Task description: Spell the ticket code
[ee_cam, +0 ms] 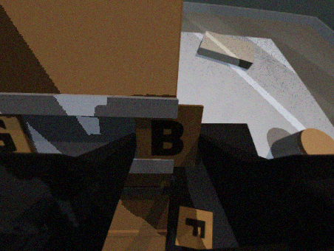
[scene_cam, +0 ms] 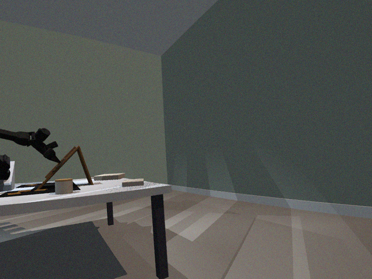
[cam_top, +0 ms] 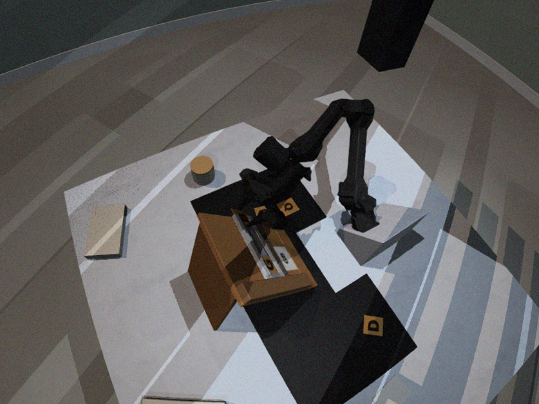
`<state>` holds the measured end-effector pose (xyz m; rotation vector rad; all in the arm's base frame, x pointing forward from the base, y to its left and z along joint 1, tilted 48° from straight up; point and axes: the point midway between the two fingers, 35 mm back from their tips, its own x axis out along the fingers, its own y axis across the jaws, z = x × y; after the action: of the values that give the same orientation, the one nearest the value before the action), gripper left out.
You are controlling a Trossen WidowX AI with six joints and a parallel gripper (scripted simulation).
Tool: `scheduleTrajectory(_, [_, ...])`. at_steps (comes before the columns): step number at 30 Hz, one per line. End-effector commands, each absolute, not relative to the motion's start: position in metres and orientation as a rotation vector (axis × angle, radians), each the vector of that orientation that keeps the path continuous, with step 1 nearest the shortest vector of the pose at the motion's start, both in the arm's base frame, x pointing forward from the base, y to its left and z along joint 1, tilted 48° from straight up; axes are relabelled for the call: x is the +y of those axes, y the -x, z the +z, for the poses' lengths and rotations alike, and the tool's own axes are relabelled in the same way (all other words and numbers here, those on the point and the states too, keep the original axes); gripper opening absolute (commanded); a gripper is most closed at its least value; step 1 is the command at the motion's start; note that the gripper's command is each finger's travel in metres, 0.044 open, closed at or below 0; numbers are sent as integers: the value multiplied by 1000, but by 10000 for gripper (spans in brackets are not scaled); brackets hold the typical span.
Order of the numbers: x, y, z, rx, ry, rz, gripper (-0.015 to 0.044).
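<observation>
The board (cam_top: 225, 249) is a brown A-frame stand on the tabletop (cam_top: 138, 283), resting partly on a black mat (cam_top: 325, 338). Its sloped face carries the letter rail (cam_top: 258, 247), a grey channel running along the slope. One tile, the G tile (cam_top: 269, 264), sits inside the rail near its lower, closed end. Beside that end lies the white ticket (cam_top: 285, 258); its print is too small to read.

The end effector (ee_cam: 168, 148) is clamped on the B tile (ee_cam: 169, 135), gripping it by its two side edges with the fingers partly closed. The B tile is a square orange-brown plate with a bold black "B" on its face. In the wrist view it sits at the open end of the rail, its top edge just under the upper grey lip (ee_cam: 137, 106). Whether it has entered the channel cannot be told.

Loose tiles on the mat:
- F tile (ee_cam: 194, 227), directly below the end effector, marked "F".
- Q tile (cam_top: 288, 206), beside the arm's wrist.
- D tile (cam_top: 373, 325), well apart on the mat's far section.

A short cylinder (cam_top: 202, 170) and a flat tan block (cam_top: 104, 230) also stand on the tabletop.
</observation>
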<state>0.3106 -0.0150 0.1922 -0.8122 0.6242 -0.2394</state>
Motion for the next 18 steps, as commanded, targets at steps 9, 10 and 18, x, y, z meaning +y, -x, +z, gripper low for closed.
scheduleTrajectory(9, [-12, -310, 186, 627, 810, -245, 0])
scheduleTrajectory(10, [-11, -310, 186, 627, 810, -245, 0])
scheduleTrajectory(18, [-9, -310, 183, 627, 810, -245, 0])
